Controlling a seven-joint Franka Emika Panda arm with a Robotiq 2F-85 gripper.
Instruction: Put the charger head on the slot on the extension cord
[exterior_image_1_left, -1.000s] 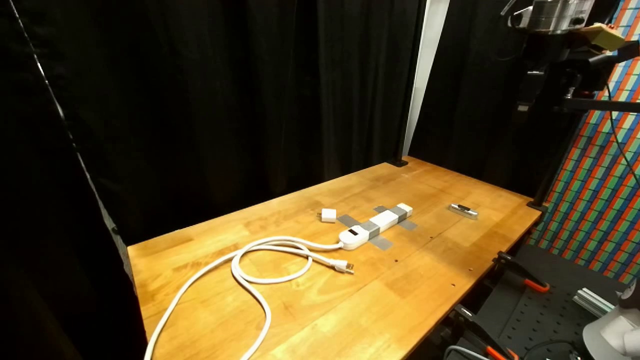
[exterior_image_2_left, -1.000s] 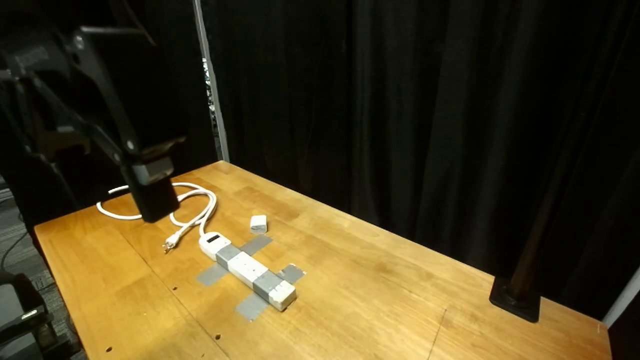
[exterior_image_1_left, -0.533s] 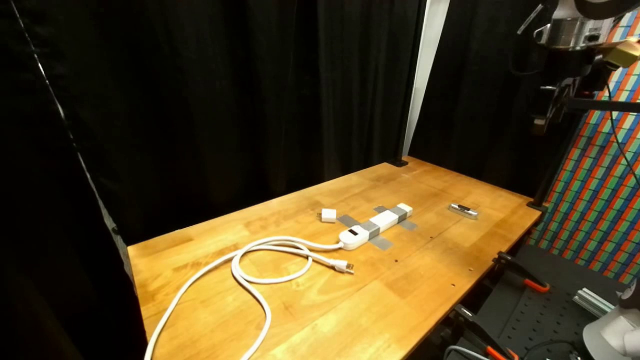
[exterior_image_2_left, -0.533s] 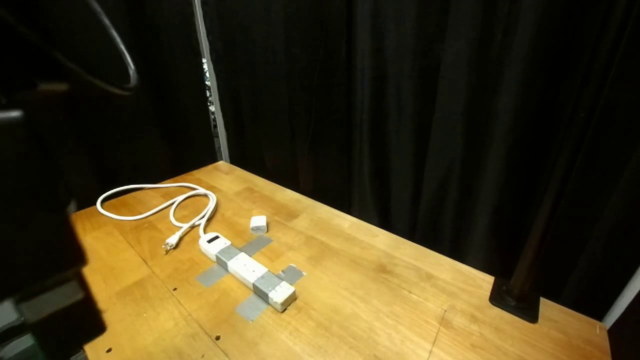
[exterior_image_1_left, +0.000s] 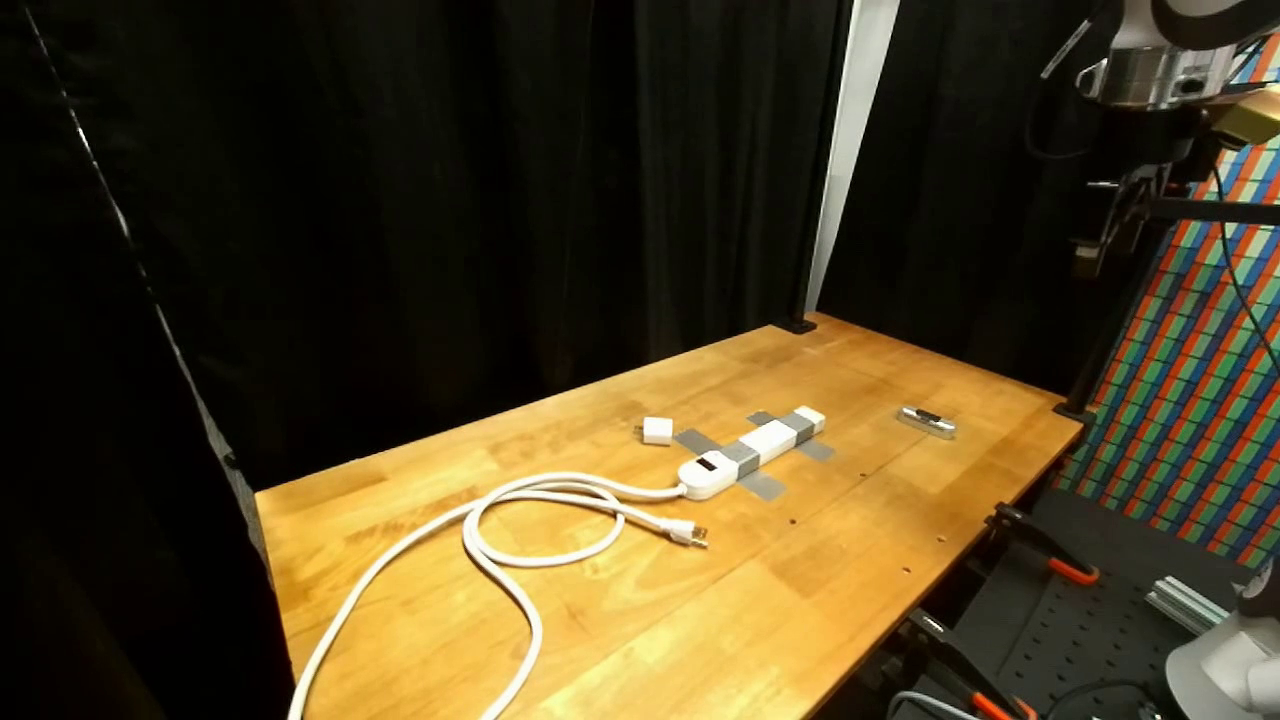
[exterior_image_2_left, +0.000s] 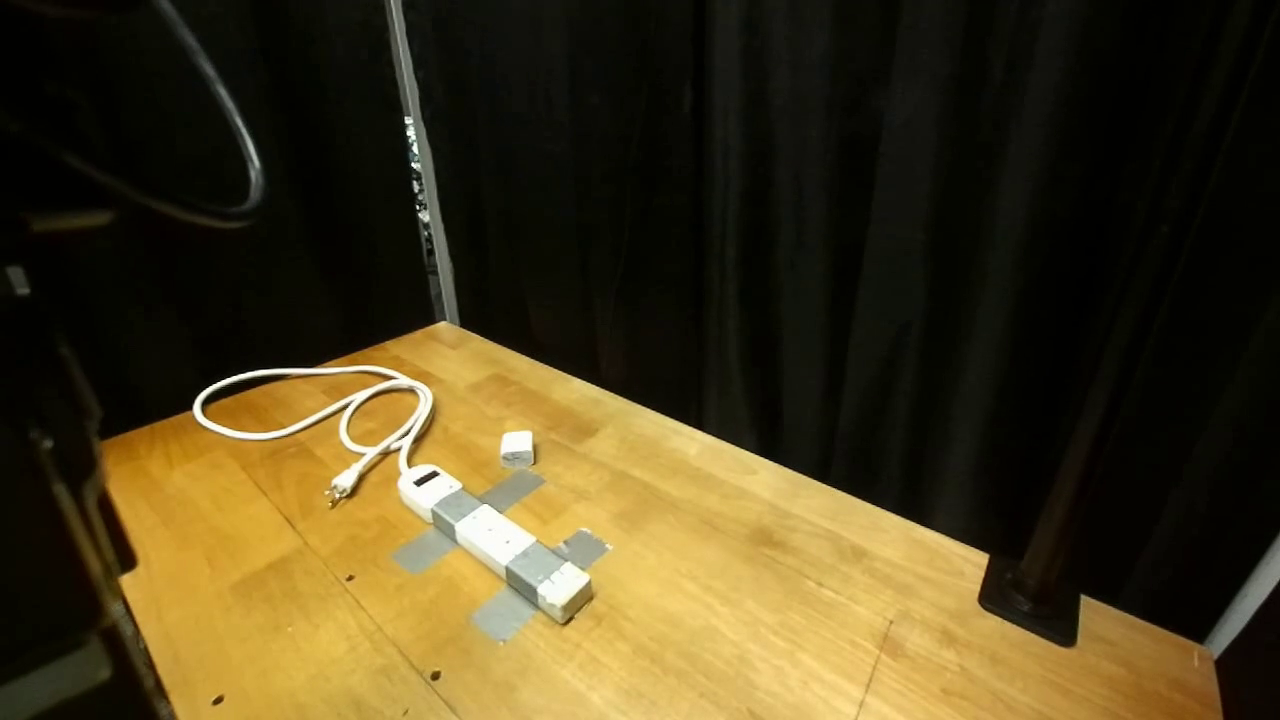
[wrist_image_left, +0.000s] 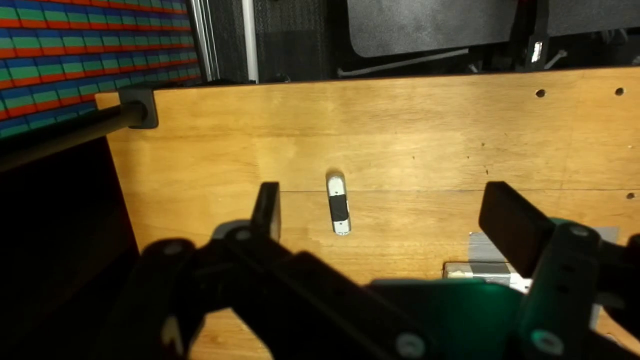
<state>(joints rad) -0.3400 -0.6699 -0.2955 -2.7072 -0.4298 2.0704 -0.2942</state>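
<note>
On a long, warm-brown wooden table (exterior_image_1_left: 700, 630), a slim white-and-grey rectangular plastic extension cord (exterior_image_2_left: 493, 540), bound down under two bands of grey tape (exterior_image_2_left: 533, 568) and marked with a dark inset (exterior_image_2_left: 427, 478) at its rounded end. Trails a thick white cable (exterior_image_1_left: 570, 476) from that rounded end, loops it loosely over the wood, and finishes in a white plug (exterior_image_1_left: 678, 532) with metal prongs near the same end. Across the extension cord from the plug, a small white cube-shaped charger head (exterior_image_1_left: 657, 431): lies on the wood just beside one tail of the tape, near the rounded end yet apart from it, and points its own prongs away from the extension cord. Past the extension cord's squared end, and off to the plug's side, a small, elongated silver-and-black object (wrist_image_left: 339, 205), flat on the wood, too indistinct to name. High above the wood, also past the squared end, a black two-fingered robot gripper (wrist_image_left: 384, 210), hanging from a white-and-silver arm (exterior_image_1_left: 1150, 75): released, with both fingers (wrist_image_left: 515, 225) spread wide; frames the silver-and-black object in the gap in the wrist view, and covers part of the extension cord behind one finger. Alongside the extension cord, on the charger head's side, tall black curtains (exterior_image_1_left: 450, 250); on the plug's side, at the table's edge, two black clamps (exterior_image_1_left: 1035, 543) with orange handles.
</note>
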